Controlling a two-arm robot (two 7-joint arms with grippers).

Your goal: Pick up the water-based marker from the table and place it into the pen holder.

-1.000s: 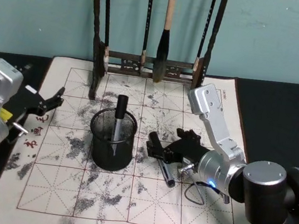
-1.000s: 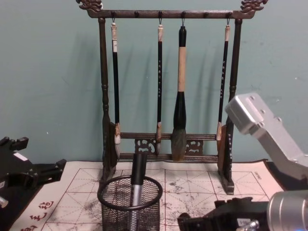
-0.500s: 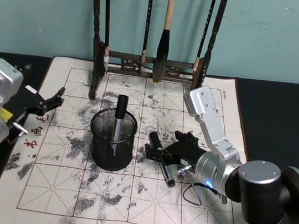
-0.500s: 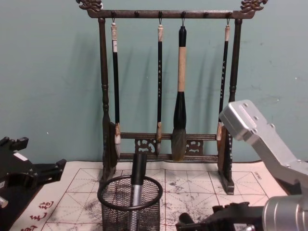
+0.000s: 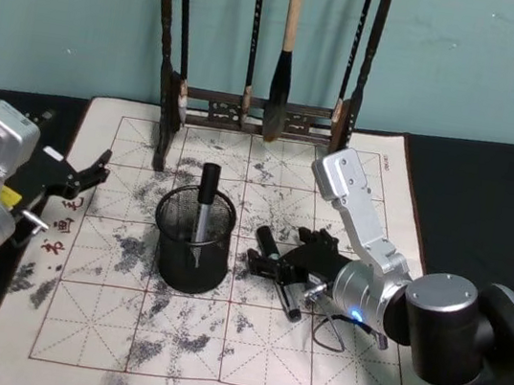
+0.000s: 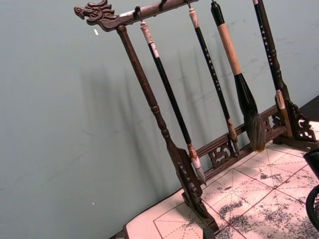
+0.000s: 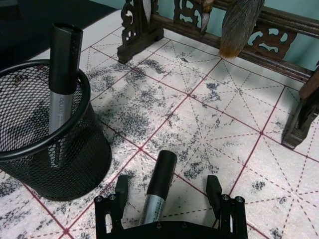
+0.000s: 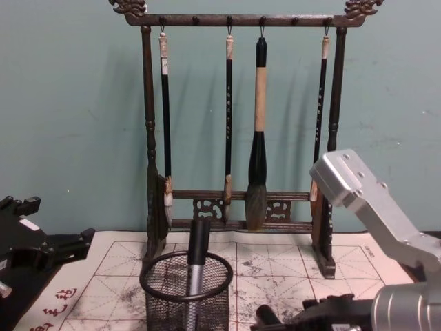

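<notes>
Logged a black table (image 5: 490, 189) under a white grid-lined practice mat (image 5: 177, 336), ink-smudged all over. Noted a tall dark wooden brush rack (image 8: 147, 124) standing at the mat's far edge, with four brushes hung from its top bar, including a fat brush (image 8: 258, 158) third from the left in the chest view.

Found the right gripper (image 7: 167, 183) low over the mat, just right of the pen holder (image 5: 190, 265). Had its claw spread wide, one finger (image 7: 121, 191) on either side of the water-based marker (image 7: 160, 179). Could not confirm any contact with it.

Spotted the left gripper (image 5: 90, 177) parked over the mat's left edge, well apart from the marker. Saw that that claw was open.

Marked the pen holder as upright on the mat, between the two grippers and in front of the rack. Saw a second marker (image 7: 64, 74) already standing inside, leaning on the rim, black cap sticking out above it.

Placed the water-based marker flat on the mat, near the holder but not in it, black cap end pointing toward the rack.
</notes>
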